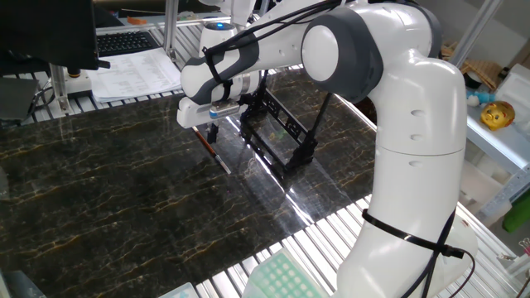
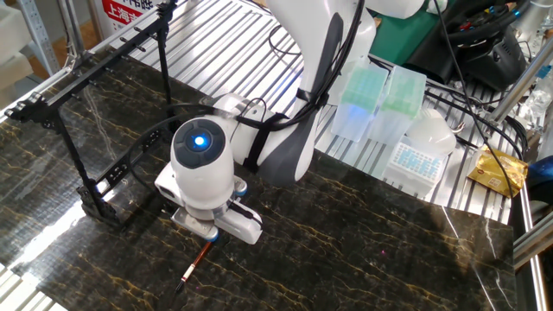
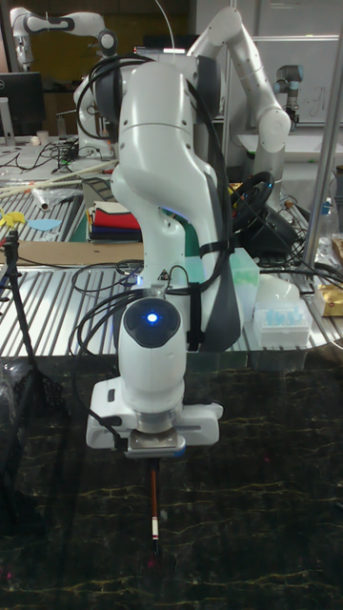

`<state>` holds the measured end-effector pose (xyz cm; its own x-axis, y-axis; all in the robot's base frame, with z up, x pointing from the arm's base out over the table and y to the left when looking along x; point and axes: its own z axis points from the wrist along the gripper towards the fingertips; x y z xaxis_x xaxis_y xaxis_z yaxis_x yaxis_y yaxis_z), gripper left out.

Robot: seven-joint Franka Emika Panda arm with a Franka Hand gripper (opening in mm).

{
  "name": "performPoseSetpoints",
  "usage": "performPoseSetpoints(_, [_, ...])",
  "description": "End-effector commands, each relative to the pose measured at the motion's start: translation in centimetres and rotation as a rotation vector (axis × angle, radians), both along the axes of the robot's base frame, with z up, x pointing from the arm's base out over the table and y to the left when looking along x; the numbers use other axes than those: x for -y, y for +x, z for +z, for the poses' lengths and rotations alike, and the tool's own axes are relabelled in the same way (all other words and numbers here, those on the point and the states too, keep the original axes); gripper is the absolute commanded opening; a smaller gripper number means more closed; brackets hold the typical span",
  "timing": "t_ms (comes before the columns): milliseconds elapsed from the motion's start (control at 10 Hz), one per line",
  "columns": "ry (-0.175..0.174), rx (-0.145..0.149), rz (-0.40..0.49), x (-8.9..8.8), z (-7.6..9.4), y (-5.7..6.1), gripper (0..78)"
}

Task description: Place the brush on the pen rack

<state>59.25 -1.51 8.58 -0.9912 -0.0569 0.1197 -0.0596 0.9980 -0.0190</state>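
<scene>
Thin brush (image 3: pixel 154 509) flat on dark counter (image 1: pixel 99 199), reddish shaft, pale band, dark tip, claw (image 1: pixel 212 132) just above its end, spread apparently unclear, rack (image 1: pixel 277 132) beside.

Claw (image 1: pixel 213 132) low over the dark marble table (image 1: pixel 99 190), fingers shut just above the upper end of the brush (image 1: pixel 212 150), brush flat and slanting away below the claw, black pen rack (image 1: pixel 277 132) just right of it, papers (image 1: pixel 137 73) behind-left
</scene>
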Motion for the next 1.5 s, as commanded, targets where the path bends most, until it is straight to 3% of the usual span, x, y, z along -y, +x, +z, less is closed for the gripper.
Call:
performPoseSetpoints(100, [0.002,0.01,0.0,0.02,-0.61,0.13,0.0])
performPoseSetpoints(900, [0.0,0.016,0.0,0.09,-0.61,0.19,0.0])
performPoseSetpoints(1000, [0.02,-0.013,-0.013,0.09,-0.61,0.19,0.0])
performPoseSetpoints(1100, [0.016,-0.059,-0.014,0.09,-0.61,0.19,0.0])
performPoseSetpoints(1300, [0.009,-0.1,-0.025,0.09,-0.61,0.19,0.0])
performPoseSetpoints(1500, [0.003,-0.085,-0.04,0.09,-0.61,0.19,0.0])
